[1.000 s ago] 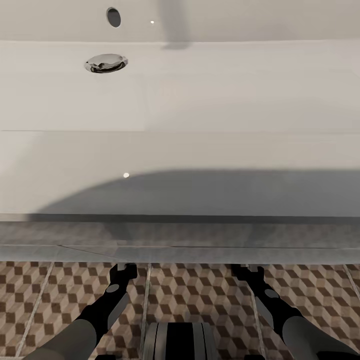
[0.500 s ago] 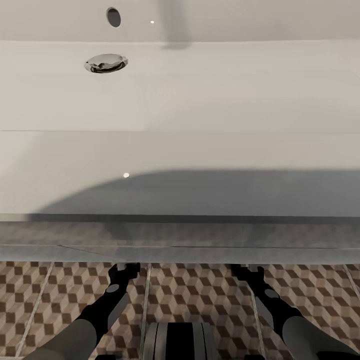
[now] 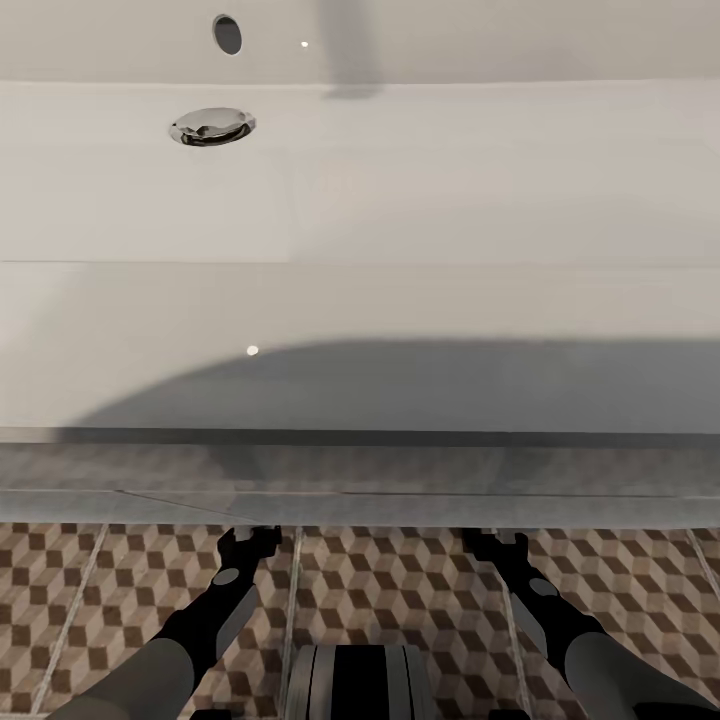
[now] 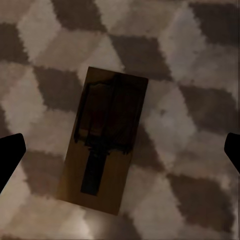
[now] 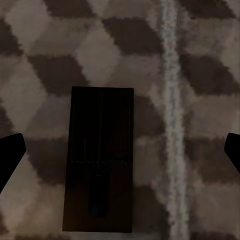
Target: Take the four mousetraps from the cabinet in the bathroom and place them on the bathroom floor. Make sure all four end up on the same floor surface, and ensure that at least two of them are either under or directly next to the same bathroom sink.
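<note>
Two mousetraps lie flat on the cube-patterned bathroom floor (image 3: 400, 590). In the left wrist view a brown mousetrap (image 4: 107, 145) with dark wire parts rests on the tiles, and my left gripper (image 4: 120, 155) hangs open above it, fingertips (image 4: 10, 160) wide on either side. In the right wrist view a darker, shadowed mousetrap (image 5: 100, 160) lies beside a grout line, under my open right gripper (image 5: 120, 152). From the head view both grippers, left (image 3: 248, 540) and right (image 3: 492, 545), reach low at the front edge of the white bathroom sink (image 3: 360, 300). The cabinet is out of view.
The sink's wide basin spans the head view, with a chrome drain (image 3: 212, 126) and an overflow hole (image 3: 227, 34). Its front edge overhangs the floor just above both grippers. My own base (image 3: 360, 680) shows at the bottom centre.
</note>
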### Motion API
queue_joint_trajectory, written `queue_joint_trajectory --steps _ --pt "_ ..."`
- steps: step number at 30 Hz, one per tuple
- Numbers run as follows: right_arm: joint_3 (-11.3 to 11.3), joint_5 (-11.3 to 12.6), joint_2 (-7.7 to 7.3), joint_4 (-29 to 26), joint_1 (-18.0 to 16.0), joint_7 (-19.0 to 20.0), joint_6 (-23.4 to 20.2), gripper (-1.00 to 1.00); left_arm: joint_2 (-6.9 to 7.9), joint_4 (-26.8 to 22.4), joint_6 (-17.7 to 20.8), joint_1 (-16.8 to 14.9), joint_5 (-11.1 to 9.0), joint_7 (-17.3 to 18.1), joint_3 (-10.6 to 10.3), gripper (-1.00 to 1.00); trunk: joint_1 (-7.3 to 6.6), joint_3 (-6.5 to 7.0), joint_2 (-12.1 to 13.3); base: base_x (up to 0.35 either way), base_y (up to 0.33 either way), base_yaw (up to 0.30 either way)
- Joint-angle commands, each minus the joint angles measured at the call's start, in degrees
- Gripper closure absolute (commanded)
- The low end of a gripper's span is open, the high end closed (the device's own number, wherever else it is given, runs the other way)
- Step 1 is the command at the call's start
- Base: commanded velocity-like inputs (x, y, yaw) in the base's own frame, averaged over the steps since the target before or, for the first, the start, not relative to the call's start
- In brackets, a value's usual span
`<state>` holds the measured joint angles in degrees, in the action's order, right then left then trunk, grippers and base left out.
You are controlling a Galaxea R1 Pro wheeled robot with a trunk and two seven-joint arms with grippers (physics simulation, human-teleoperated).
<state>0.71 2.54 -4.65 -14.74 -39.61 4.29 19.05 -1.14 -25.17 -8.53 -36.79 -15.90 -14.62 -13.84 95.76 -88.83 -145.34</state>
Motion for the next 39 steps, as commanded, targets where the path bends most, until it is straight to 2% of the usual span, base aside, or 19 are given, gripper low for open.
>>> queue_joint_trajectory --steps 1,39 --pt "0.1 0.3 -0.01 0.1 0.0 0.4 0.2 -1.00 0.02 0.0 -0.3 0.0 -0.5 -0.4 -0.5 -1.00 -0.01 -0.03 0.0 0.000 0.000 0.000" --pt "0.1 0.3 -0.01 0.1 0.0 0.4 0.2 -1.00 -0.56 0.0 -0.2 0.0 -0.5 -0.3 -0.5 -1.00 -0.01 -0.03 0.0 0.000 0.000 0.000"
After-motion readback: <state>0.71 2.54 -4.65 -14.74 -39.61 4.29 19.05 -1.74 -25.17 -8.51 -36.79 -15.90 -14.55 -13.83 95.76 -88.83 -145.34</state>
